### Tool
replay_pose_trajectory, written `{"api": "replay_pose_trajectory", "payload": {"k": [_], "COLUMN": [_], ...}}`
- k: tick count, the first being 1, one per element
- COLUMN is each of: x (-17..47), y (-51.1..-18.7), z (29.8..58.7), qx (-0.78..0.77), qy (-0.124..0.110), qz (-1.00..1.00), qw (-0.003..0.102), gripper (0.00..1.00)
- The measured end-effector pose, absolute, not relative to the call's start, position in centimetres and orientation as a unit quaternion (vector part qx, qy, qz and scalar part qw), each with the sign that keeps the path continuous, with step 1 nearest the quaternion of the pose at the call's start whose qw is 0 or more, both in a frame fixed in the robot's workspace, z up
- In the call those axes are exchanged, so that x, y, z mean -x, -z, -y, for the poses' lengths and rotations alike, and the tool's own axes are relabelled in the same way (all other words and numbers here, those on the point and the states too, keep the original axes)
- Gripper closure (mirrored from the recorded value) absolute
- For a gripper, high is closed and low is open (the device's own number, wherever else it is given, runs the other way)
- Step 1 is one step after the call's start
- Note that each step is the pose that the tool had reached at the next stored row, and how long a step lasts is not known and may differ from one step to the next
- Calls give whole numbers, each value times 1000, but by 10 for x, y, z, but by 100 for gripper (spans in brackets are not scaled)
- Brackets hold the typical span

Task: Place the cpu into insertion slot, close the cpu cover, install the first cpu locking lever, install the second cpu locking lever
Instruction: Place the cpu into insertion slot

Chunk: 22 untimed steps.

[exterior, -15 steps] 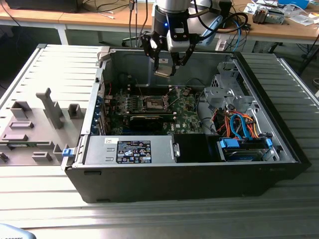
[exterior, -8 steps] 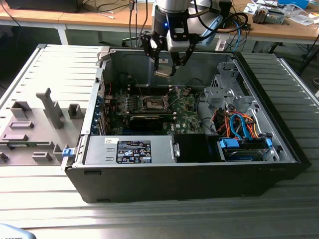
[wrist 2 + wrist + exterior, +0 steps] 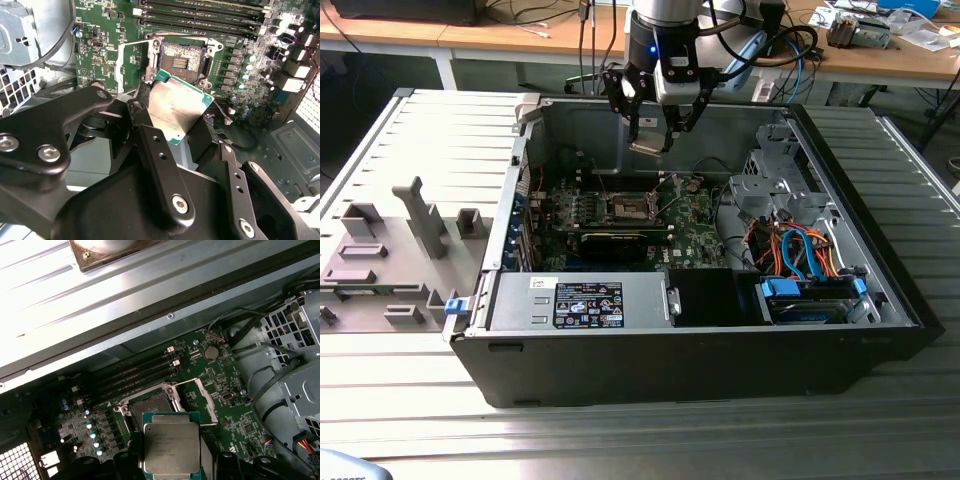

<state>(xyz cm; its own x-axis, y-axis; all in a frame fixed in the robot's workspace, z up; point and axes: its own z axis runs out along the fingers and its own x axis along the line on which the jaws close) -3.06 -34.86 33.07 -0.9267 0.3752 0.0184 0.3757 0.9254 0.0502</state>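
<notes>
My gripper hangs inside the open computer case, shut on the cpu, a flat square chip with a silvery top and green edge. The chip is held by two opposite edges, well above the green motherboard. In both wrist views the cpu is in front of the insertion slot, which lies bare with its dark centre exposed. The cpu cover stands swung open beside the slot. In the exterior view the insertion slot sits below and slightly forward of the gripper.
Black memory slots run along one side of the socket. A metal drive cage and coloured cables fill the case at the exterior view's right. A power supply sits at the front. Grey fixtures stand on the table outside the case.
</notes>
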Motion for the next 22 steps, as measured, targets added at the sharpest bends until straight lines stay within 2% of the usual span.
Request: {"api": "replay_pose_trajectory", "payload": {"k": [22], "x": [31], "y": [-331], "z": [349], "qx": [206], "qy": [26], "qz": [978], "qw": [4], "gripper": [45]}}
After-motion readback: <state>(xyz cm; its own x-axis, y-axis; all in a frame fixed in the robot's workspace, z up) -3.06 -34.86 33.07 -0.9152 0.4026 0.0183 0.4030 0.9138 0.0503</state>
